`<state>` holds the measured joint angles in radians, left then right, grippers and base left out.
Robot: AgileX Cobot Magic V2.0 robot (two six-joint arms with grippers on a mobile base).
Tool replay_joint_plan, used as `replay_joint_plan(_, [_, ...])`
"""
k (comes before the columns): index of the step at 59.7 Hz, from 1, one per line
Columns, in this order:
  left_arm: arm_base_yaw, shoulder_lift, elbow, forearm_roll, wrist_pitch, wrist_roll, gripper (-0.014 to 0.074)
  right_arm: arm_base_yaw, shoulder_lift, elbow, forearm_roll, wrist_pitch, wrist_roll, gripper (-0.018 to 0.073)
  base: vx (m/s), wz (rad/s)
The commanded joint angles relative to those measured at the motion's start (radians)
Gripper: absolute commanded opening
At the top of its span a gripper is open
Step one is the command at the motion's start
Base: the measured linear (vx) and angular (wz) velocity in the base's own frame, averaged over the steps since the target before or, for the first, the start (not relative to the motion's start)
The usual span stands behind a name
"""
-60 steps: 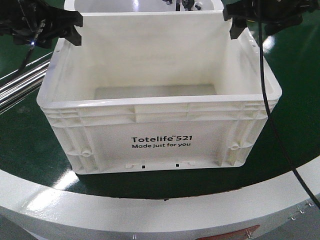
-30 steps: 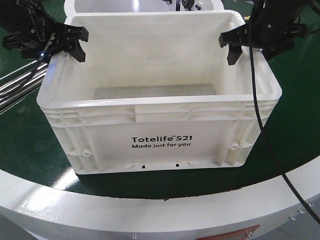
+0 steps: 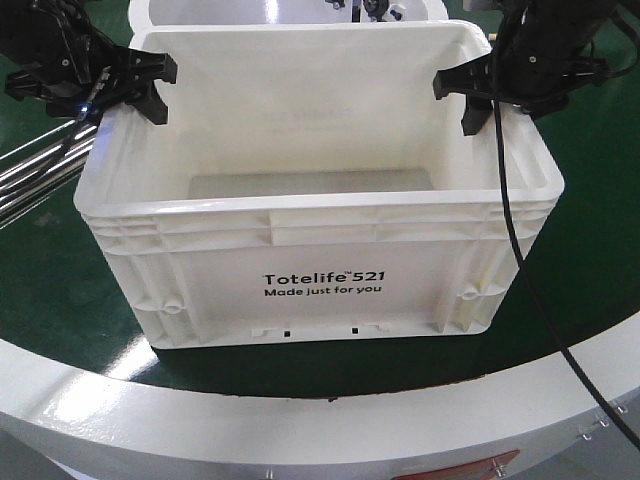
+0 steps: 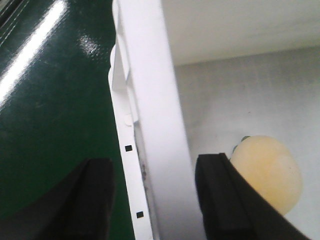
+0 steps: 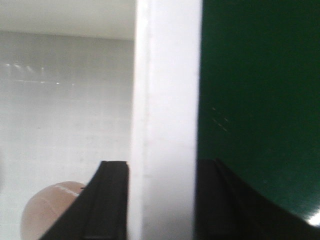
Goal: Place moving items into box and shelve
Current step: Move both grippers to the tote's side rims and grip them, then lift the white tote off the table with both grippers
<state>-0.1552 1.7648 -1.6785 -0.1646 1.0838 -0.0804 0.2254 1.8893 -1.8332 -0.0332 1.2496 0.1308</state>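
Left gripper [image 3: 158, 90] first: its jaws are spread wide and straddle the left wall of the white box [image 3: 320, 270], one finger outside over the green surface [image 3: 580, 230], the other inside. The left wrist view [image 4: 157, 200] shows a clear gap on the outer side, while the inner finger [image 4: 220, 200] sits right at the rim. Nothing is gripped.

Over to the right gripper [image 3: 455, 105]: it sits astride the opposite wall. In the right wrist view [image 5: 162, 200] both black fingers [image 5: 112, 200] lie hard against the wall's two faces, and I cannot tell whether they are pinching it or just flanking it.

Inside the box, a pale yellow round item [image 4: 267, 172] lies on the grey floor just beside the left gripper's inner finger. A brownish round item [image 5: 55, 210] lies on the floor near the right wall.

The box stands upright with its mouth facing up. Its long axis runs left to right across the front view, and the long side printed "Totelife 521" faces the camera. The grippers are at its two short ends. It rests on the green surface, inside a curved white rim [image 3: 300, 420]. A black cable [image 3: 510, 230] hangs from the right arm and down past the box's right corner. Metal rails [image 3: 30, 180] lie off to the left.
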Motion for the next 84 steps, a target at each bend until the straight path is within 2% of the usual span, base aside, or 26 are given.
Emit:
replay_joint_plan(1, [-0.006, -0.047, -0.029, -0.011, -0.041, -0.007, 0.0357, -0.006, -0.059, -0.026, -0.037, 0.04, -0.001, 0.0199, 0.0, 0.0])
replay_joint_plan(13, [-0.006, -0.047, -0.029, 0.008, -0.039, 0.015, 0.008, -0.006, -0.059, -0.026, -0.037, 0.04, -0.007, -0.0015, 0.0, 0.0])
replay_joint_plan(17, [-0.006, -0.047, -0.029, 0.008, -0.047, 0.036, -0.0008, -0.006, -0.059, -0.026, -0.037, 0.04, -0.007, -0.0011, 0.0, 0.0])
replay_joint_plan(20, [-0.006, -0.047, -0.029, 0.008, -0.052, 0.056, -0.0009, -0.006, -0.059, -0.026, -0.037, 0.04, -0.007, -0.0011, 0.0, 0.0])
replay_joint_plan(51, [-0.006, -0.047, -0.029, -0.032, -0.049, 0.052, -0.0007, -0.006, -0.082, -0.026, -0.042, 0.04, -0.008, -0.0008, 0.0, 0.0])
replay_joint_plan(67, [-0.006, -0.049, -0.029, 0.005, -0.028, 0.053, -0.0006, -0.006, -0.118, -0.026, -0.069, 0.04, -0.008, -0.0008, 0.0, 0.0])
replay_joint_plan(84, [-0.006, -0.068, -0.032, 0.004, -0.045, 0.053, -0.0003, -0.006, -0.161, -0.026, -0.071, 0.04, -0.008, -0.0008, 0.0, 0.0])
